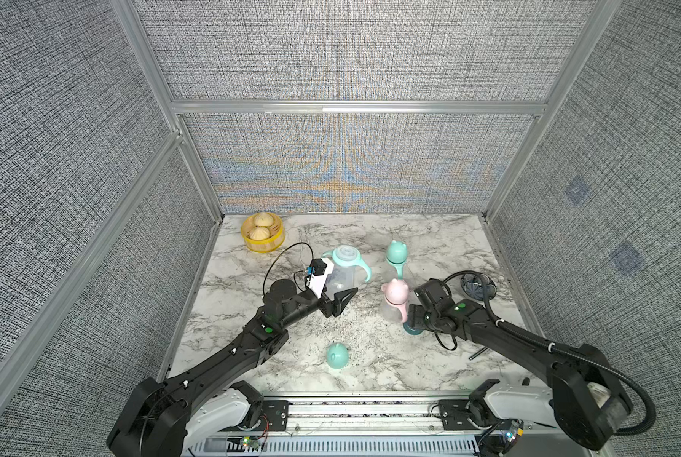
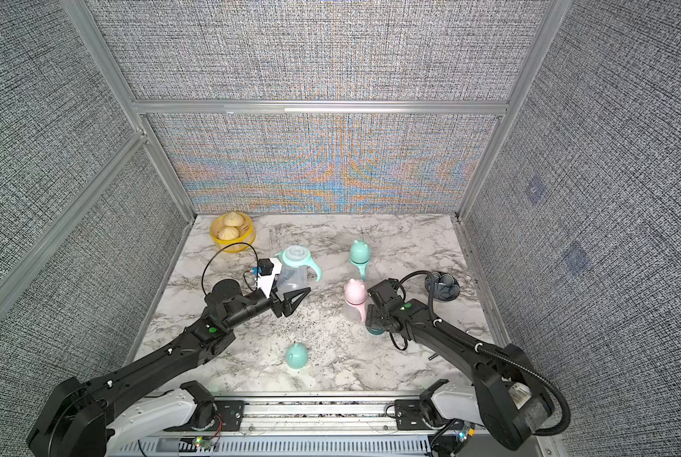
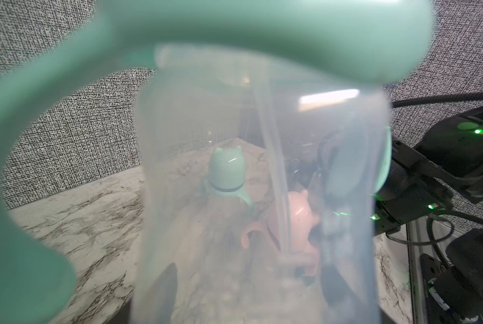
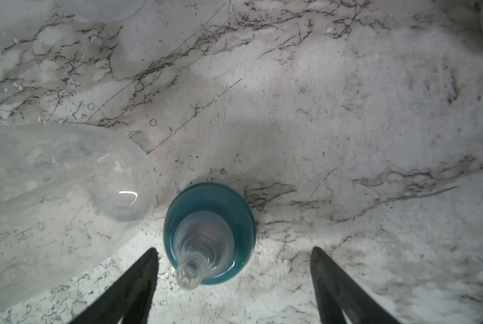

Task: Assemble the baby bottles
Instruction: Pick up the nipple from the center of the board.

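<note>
Showing a teal collar (image 4: 209,196) upright on the counter (image 4: 346,112), nipple up, untouched, straight beneath the right end effector (image 4: 233,249) and between its wide-spread fingers (image 4: 139,280), much nearer this arm than the left end effector (image 1: 340,292), clamped on a clear bottle (image 1: 342,273).

Marble-look tabletop (image 1: 370,372) bearing round yellow steamer basket (image 1: 262,237), loose mint eared cap (image 1: 337,355), teal nipple collar (image 4: 209,232), dark patterned bowl (image 2: 445,287), mint-capped clear bottle (image 1: 396,257), pink-capped clear bottle (image 1: 394,302).
</note>
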{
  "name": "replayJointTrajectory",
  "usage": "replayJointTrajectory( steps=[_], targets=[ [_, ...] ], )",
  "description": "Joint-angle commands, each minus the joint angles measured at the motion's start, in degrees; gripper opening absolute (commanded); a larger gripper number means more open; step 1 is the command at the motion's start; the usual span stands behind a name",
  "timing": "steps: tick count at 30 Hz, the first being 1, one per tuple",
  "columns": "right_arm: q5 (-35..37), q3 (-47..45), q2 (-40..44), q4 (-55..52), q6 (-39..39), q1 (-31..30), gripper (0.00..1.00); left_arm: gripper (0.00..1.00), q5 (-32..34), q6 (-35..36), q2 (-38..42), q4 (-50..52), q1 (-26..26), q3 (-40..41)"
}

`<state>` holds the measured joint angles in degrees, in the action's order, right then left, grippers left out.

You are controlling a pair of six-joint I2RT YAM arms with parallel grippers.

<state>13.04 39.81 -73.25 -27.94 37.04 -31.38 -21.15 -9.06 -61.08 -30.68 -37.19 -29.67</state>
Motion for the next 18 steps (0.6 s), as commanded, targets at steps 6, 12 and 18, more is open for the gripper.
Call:
replayJointTrajectory(
  steps=[6,12,18],
  targets=[
    [2.32,-0.83,1.36,-1.66,-0.03,3.19,0.8,0.0,-0.47,0.17,0.31,-0.98,0.07,-0.12],
    [4.85,-1.04,5.91,-5.79,0.75,4.39,0.79,0.0,-0.47,0.09,0.1,-1.05,0.08,-0.2],
    [-3.05,-1.58,9.22,-2.34,-3.84,4.39,0.88,0.0,-0.91,-0.08,-0.44,-1.23,0.07,-0.47]
  ],
)
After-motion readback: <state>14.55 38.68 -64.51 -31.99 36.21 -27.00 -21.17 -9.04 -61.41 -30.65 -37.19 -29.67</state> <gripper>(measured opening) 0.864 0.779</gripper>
